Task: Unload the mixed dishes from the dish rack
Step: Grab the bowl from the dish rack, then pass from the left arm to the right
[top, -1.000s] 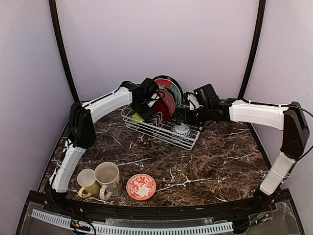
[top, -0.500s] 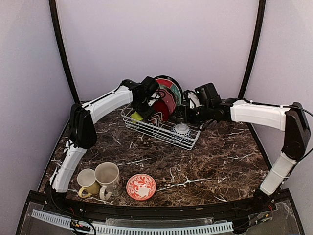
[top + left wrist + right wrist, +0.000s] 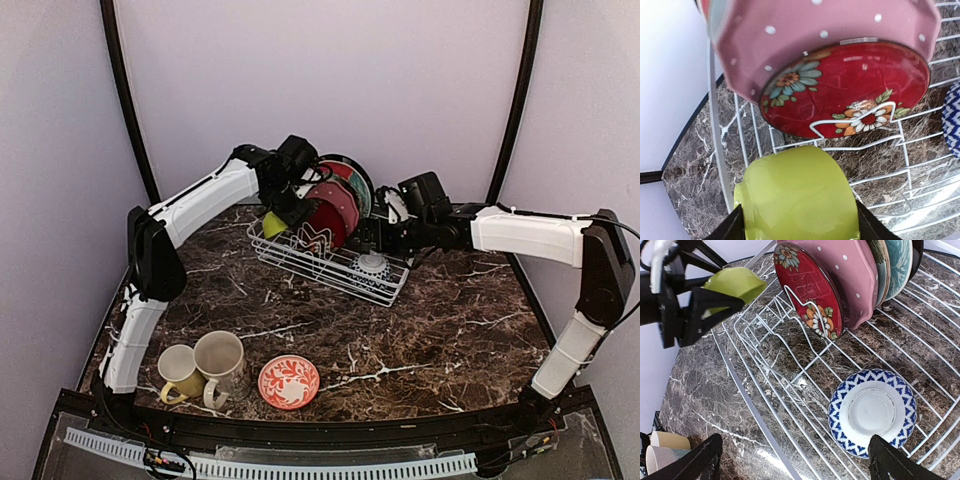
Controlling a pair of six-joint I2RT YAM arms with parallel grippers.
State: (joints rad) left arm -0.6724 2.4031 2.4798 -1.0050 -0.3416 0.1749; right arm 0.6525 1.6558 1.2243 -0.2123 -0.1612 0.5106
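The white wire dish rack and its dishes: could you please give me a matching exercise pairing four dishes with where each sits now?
Dishes: 1 lime-green ceramic bowl; 2 blue-and-white patterned bowl; 3 red floral plate; 4 red-and-white patterned bowl.
Places: A on edge among prongs of the white wire rack; B on the marble table beside the beige mug; C between the jaws of the left gripper; D lying on that rack's floor.
Pairs: 1-C, 2-D, 3-A, 4-B.

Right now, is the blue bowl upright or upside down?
Upside down: the blue bowl's foot ring faces up, rim down on the rack.
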